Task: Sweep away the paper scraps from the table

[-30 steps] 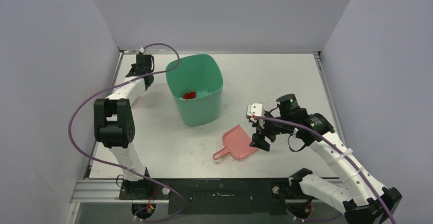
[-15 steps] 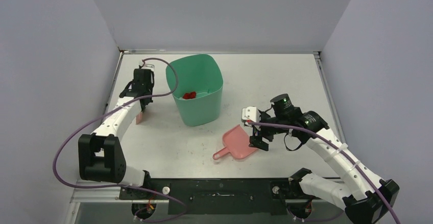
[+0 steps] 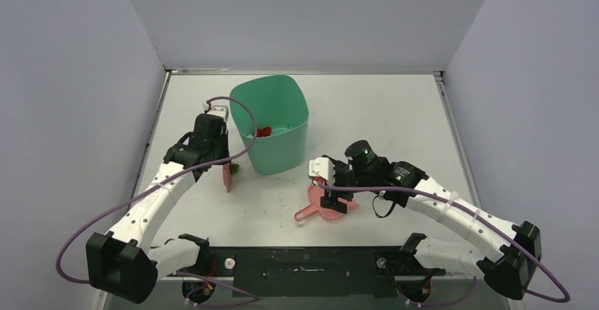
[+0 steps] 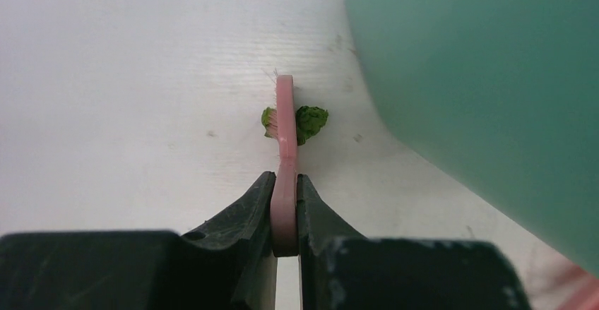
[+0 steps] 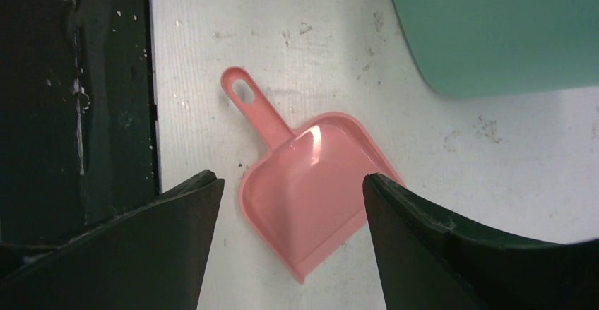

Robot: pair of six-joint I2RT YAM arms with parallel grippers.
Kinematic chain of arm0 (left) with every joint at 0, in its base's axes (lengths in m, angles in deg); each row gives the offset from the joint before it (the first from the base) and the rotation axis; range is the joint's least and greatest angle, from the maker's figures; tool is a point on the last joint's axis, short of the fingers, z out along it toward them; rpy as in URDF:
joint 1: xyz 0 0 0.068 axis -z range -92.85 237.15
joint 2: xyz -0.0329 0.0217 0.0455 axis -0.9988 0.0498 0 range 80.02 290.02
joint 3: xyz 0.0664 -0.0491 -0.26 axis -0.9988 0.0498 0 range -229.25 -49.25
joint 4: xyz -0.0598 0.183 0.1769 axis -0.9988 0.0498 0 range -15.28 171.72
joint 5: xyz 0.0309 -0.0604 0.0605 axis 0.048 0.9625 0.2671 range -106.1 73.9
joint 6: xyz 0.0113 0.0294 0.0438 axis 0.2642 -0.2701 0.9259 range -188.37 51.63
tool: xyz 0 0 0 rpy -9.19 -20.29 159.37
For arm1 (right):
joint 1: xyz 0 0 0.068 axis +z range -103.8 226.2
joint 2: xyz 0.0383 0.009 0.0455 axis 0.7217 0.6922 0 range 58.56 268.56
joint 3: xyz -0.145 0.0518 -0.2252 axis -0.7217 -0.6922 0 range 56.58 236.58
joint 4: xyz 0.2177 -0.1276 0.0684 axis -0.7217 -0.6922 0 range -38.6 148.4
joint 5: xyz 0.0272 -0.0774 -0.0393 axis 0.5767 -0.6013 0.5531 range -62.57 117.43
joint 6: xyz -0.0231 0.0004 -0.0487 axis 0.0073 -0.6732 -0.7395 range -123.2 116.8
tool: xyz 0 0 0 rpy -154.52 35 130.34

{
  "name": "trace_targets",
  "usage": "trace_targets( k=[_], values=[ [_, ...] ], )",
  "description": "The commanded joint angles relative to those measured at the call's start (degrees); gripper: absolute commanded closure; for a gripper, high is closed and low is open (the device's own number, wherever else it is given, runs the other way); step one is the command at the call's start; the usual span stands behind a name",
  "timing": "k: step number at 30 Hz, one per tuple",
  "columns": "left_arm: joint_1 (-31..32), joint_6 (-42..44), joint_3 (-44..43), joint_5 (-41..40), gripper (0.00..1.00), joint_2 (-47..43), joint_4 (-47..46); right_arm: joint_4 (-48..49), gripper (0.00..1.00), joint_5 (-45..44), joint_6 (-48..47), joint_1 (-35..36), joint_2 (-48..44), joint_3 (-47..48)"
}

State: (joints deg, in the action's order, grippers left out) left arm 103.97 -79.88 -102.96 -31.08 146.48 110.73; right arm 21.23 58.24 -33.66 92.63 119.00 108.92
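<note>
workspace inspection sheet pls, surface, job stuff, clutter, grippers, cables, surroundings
surface: white table, faint scuffs and dark specks.
job's things: green scrap on the table at the tip of the pink brush, close to the teal bin; red scrap inside the bin; pink dustpan flat on the table, empty.
clutter: nothing seen.
grippers: left gripper shut on the brush; right gripper open above the dustpan, not touching it.
cables: purple cable along the left arm, one loop over the bin rim; another along the right arm.
surroundings: grey walls on three sides.
</note>
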Motion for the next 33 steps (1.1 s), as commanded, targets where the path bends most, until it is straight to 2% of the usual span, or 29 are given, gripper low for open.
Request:
trace_targets(
  k=[1, 9, 17, 23, 33],
  values=[
    [4.29, -10.83, 0.49, 7.00, 1.00, -4.74, 8.47, 10.01, 0.26, -3.23, 5.64, 3.40, 1.91, -1.43],
    [8.15, -21.63, 0.63, 12.62, 1.00, -14.32, 12.60, 20.39, 0.25, -10.32, 9.15, 10.07, 7.69, -4.21],
    [9.88, -28.44, -2.08, 14.24, 1.00, -20.36, 18.19, 31.01, 0.23, -25.34, 15.61, 12.36, 15.32, -4.68],
    [9.99, -28.56, -4.27, 10.25, 1.00, -24.14, 21.30, 30.31, 0.16, -27.93, 16.53, 13.91, 20.33, -3.87],
    [10.04, -25.82, -5.02, 7.85, 1.00, -25.14, 20.69, 20.99, 0.14, -28.85, 11.08, 14.42, 24.20, -4.63]
  ],
)
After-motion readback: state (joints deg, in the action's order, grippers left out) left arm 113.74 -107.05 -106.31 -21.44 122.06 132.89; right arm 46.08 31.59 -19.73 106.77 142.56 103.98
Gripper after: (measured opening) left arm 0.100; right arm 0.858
